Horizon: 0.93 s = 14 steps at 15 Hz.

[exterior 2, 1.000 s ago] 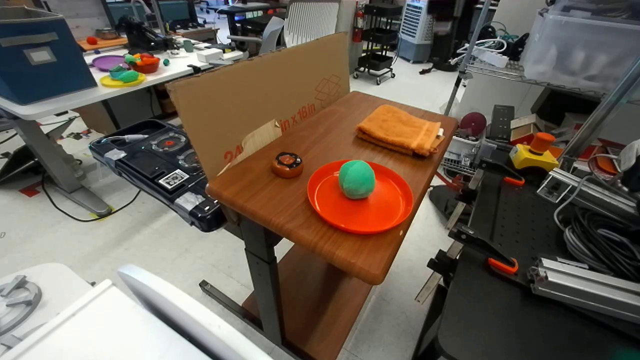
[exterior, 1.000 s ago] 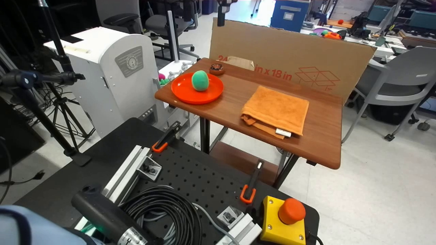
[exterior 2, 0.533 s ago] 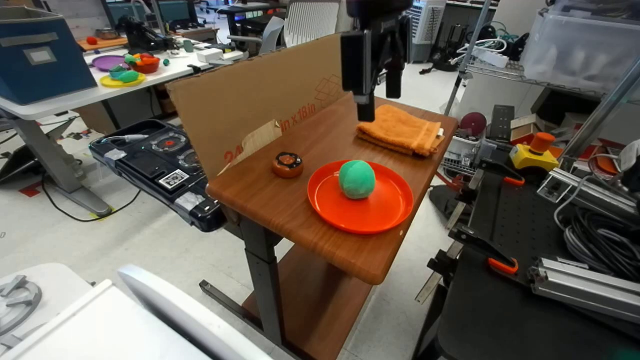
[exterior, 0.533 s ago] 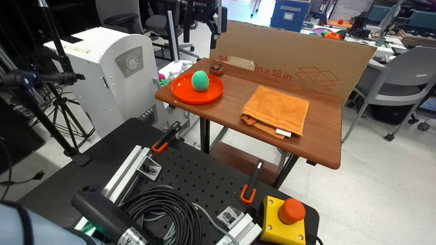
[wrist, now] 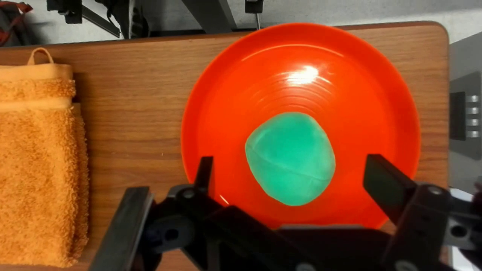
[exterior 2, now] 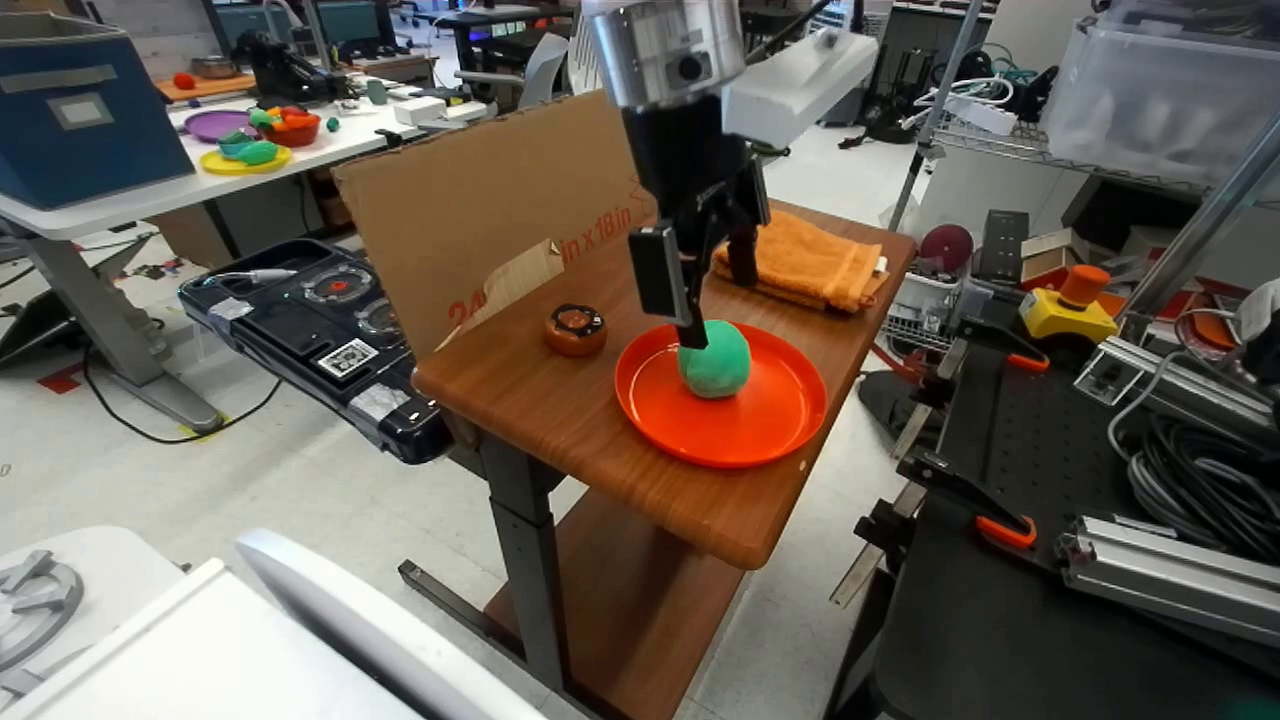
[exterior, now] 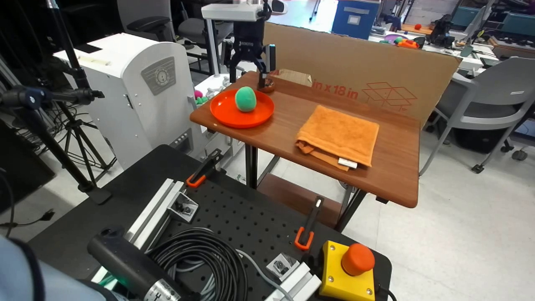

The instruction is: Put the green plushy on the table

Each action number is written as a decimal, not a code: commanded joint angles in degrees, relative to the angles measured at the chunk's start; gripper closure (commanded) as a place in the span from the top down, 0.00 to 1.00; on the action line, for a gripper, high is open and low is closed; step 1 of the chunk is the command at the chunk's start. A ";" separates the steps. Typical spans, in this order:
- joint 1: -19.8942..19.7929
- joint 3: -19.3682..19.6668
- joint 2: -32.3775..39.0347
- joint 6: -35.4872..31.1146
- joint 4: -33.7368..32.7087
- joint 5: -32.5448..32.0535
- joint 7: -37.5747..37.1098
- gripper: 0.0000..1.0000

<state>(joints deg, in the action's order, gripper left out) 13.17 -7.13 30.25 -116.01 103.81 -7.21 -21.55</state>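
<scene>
The green plushy (exterior: 245, 99) is a round teal-green ball lying in the shallow orange-red bowl; it also shows in an exterior view (exterior 2: 722, 372) and in the wrist view (wrist: 292, 160). The bowl (exterior: 223, 118) sits at one end of the brown wooden table (exterior: 393, 150). My gripper (exterior: 247, 81) is open and empty, pointing down above the bowl. In an exterior view the gripper (exterior 2: 717, 308) has one fingertip overlapping the top of the plushy. In the wrist view the plushy lies between and slightly beyond the spread fingers (wrist: 290, 163), with gaps on both sides.
A folded orange cloth (exterior: 340, 133) lies on the table. A small brown donut-like thing (exterior 2: 575, 332) sits near the bowl. A cardboard panel (exterior: 359, 67) stands along one long edge. A black perforated board (exterior: 246, 221) with cables and clamps is beside the table.
My gripper has come down from above into both exterior views and lowered toward the bowl, fingers open. The plushy, bowl and cloth have not moved.
</scene>
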 commanded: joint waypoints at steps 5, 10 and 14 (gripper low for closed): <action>3.35 2.79 7.44 5.71 -8.05 -0.58 -0.92 0.68; 3.29 2.50 7.71 10.13 -10.06 0.50 -0.22 0.27; 1.60 1.85 3.37 9.08 -9.11 3.03 1.02 0.03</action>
<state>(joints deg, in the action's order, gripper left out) 15.55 -5.38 36.99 -107.57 94.69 -6.67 -21.63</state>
